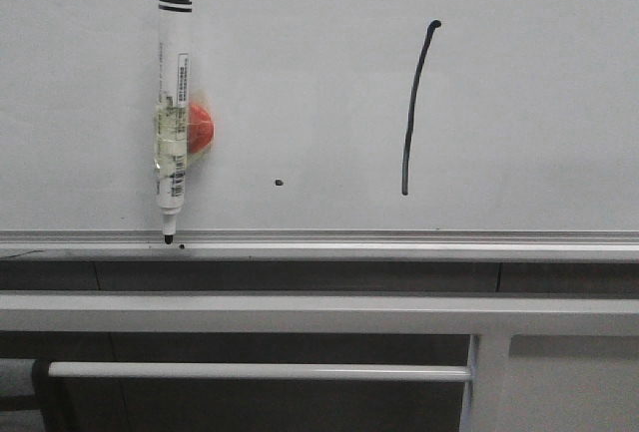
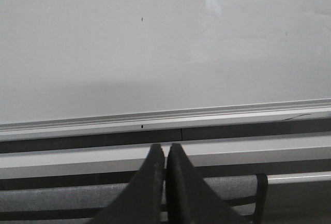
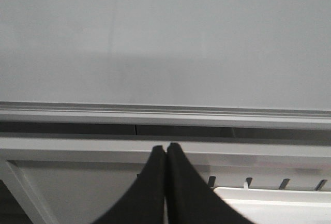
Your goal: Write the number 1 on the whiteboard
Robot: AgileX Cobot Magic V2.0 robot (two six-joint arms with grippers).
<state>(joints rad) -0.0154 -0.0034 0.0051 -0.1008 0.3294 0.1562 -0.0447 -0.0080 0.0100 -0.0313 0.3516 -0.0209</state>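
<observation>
Left gripper (image 2: 166,154) sits closest in its wrist view, black fingers pressed together at the tips, closed on nothing. Right gripper (image 3: 166,151) looks the same in its own view: fingers shut tip to tip, nothing held. Both point at the whiteboard (image 1: 519,93), well back from it, with grey metal bars (image 1: 300,314) between the tips and the board's silver bottom rail (image 1: 399,246). Neither gripper shows in the front view. Out on the board, the number 1 (image 1: 413,113) is a thin black, slightly curved upright stroke with a small blob at its top end, right of centre, its lower end above the rail and apart from it. Not visible in either wrist view, so its place relative to the fingers can't be told. Small black dot (image 1: 278,184) lies left of the stroke, low on the board. Further left a marker (image 1: 172,118) hangs upright, black cap end up, tip down at the rail, taped to a red round piece (image 1: 202,129) stuck on the board.
</observation>
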